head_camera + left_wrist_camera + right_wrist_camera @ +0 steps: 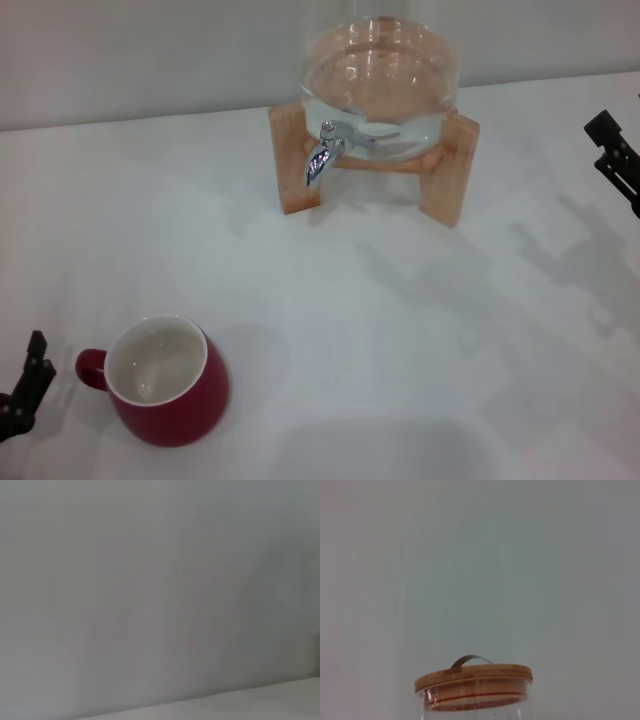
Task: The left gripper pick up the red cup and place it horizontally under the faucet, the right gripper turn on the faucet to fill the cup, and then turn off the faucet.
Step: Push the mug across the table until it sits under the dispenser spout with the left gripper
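Observation:
The red cup (165, 392) stands upright on the white table at the front left, its white inside showing and its small loop handle pointing left. My left gripper (22, 388) shows only as black finger parts at the left edge, just left of the cup's handle and apart from it. The chrome faucet (323, 155) juts down from the glass water dispenser (380, 75) on its wooden stand (296, 160) at the back centre. My right gripper (618, 160) shows as black parts at the right edge, well right of the stand. The left wrist view shows blank wall and a strip of the table top.
The white table (400, 330) stretches between the cup and the stand. A pale wall runs behind the dispenser. The right wrist view shows the dispenser's wooden lid (474, 676) with a metal handle (470, 660).

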You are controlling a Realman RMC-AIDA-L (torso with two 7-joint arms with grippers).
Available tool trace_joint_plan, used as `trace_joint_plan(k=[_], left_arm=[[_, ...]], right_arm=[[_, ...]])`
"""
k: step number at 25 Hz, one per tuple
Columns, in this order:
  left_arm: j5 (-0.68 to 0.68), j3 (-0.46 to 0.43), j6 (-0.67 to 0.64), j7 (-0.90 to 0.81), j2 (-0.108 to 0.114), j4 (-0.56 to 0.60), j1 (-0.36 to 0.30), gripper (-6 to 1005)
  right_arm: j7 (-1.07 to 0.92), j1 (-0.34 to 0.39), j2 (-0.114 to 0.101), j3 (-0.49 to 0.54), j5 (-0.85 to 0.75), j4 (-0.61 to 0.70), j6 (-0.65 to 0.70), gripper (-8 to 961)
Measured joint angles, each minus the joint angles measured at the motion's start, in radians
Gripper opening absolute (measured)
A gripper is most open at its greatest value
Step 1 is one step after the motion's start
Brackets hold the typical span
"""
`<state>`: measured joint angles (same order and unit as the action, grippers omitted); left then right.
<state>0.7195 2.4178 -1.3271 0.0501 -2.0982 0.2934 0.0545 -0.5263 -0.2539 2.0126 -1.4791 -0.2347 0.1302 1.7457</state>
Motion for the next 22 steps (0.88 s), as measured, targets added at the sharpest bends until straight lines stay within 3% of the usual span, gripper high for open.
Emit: trace_joint_plan(k=[22], left_arm=[[0.002, 0.049, 0.001, -0.022, -0.002, 0.013, -0.039, 868]], right_arm=[[0.002, 0.001, 0.000, -0.001, 0.000, 0.000, 0.000, 843]])
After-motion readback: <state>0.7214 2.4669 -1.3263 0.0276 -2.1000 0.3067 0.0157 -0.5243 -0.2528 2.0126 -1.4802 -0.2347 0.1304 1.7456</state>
